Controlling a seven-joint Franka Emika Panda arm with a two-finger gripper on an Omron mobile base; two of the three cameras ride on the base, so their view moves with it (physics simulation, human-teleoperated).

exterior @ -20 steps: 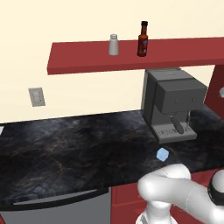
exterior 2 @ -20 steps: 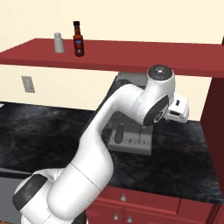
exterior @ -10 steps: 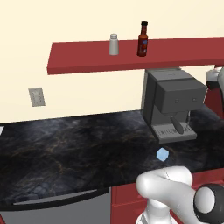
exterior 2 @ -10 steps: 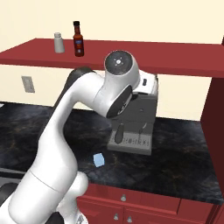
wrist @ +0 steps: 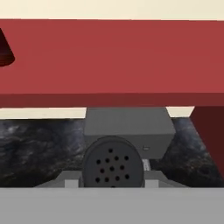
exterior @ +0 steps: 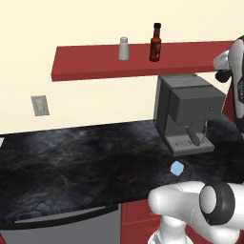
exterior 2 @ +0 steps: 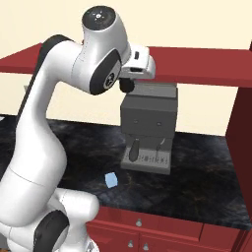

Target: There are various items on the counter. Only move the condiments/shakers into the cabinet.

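In the hand view a black shaker (wrist: 112,167) shows its round holed top, held between my gripper (wrist: 112,180) jaws. In the right base view the gripper (exterior 2: 129,81) hangs with the shaker (exterior 2: 126,87) just in front of the cabinet (exterior 2: 197,64), over the coffee machine. On the cabinet's (exterior: 105,59) flat top stand the whitish shaker (exterior: 124,48) and the red sauce bottle (exterior: 155,43). The black veined counter (exterior: 81,162) lies below.
The grey coffee machine (exterior: 188,114) stands on the counter under the cabinet's right part. A small light-blue block (exterior: 177,167) lies in front of it. A wall socket (exterior: 40,105) is at the left. A tall red side panel (exterior 2: 243,128) rises at the right.
The arm has swung the hand with the black shaker up and to the left in the right base view, from beside the coffee machine to the cabinet's front edge. The grip has not changed.
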